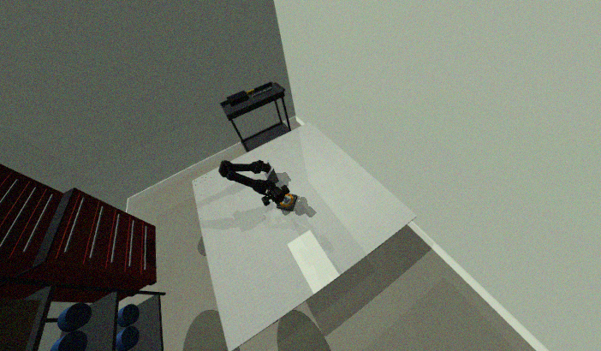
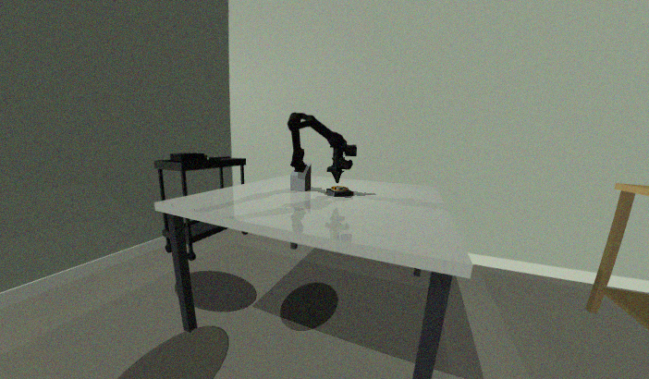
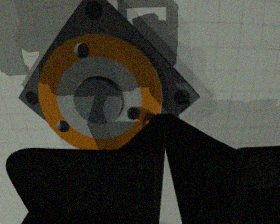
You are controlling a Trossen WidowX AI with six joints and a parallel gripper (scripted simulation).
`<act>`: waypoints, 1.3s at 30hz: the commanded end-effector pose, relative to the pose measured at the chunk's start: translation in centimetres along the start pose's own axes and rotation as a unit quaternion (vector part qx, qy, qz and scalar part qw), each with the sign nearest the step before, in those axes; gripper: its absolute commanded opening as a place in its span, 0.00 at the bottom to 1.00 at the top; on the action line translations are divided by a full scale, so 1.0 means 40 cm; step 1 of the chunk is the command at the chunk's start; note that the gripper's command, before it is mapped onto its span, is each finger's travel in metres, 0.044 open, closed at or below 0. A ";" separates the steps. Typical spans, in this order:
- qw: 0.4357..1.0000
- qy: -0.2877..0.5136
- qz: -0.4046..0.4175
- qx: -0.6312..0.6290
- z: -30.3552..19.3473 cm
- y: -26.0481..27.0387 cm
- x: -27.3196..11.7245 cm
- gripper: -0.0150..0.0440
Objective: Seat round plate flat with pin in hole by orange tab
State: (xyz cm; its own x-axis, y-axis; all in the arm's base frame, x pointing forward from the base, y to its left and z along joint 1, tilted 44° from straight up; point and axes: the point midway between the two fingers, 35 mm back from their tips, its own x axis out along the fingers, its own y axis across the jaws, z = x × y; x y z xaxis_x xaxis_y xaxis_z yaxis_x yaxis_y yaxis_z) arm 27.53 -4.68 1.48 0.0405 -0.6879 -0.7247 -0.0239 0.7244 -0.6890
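- Wrist view: 1 white counter [image 3: 257,63] carries 1 dark square base [image 3: 180,90].
- 1 orange round plate [image 3: 54,106] on base, round 1 central post [image 3: 98,90].
- 1 claw [image 3: 165,119], fingers together, empty, tips at plate's edge.
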 end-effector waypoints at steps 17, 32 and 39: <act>1.000 0.004 -0.005 -0.004 -0.030 -0.001 0.082 0.25; 1.000 0.005 -0.005 -0.004 -0.059 0.007 0.086 0.25; 1.000 0.005 -0.005 -0.004 -0.067 0.012 0.086 0.25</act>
State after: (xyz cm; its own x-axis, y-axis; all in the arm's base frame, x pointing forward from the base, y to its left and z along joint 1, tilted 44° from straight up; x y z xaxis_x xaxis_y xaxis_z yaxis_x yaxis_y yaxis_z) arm 25.76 -6.82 -1.05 0.0457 -0.6971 -0.7155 -0.0213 0.7154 -0.6984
